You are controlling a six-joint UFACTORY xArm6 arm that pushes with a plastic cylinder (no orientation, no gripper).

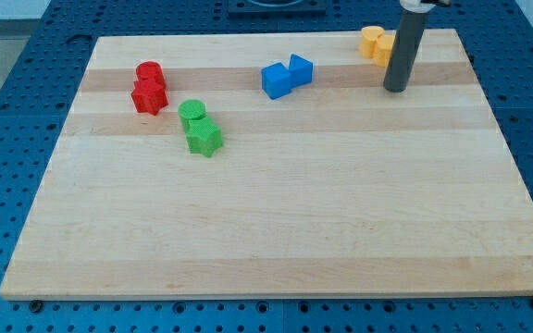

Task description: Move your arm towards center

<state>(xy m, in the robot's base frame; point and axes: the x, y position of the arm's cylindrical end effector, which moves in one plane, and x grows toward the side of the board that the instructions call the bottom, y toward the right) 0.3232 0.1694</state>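
Note:
My tip (pixel 395 89) rests on the wooden board (pixel 276 222) near the view's top right. The dark rod rises from it and partly hides two yellow blocks (pixel 375 43) just above and left of it. Two blue blocks (pixel 286 75) sit touching each other to the tip's left, near the top middle. A red cylinder (pixel 149 72) and a red star-shaped block (pixel 149 96) sit together at the top left. A green cylinder (pixel 192 114) and a green star-shaped block (pixel 204 138) sit just right of and below the red ones. The tip touches no block.
The board lies on a blue perforated table (pixel 26 102) that shows all around it. The board's right edge (pixel 502 139) is a short way right of my tip.

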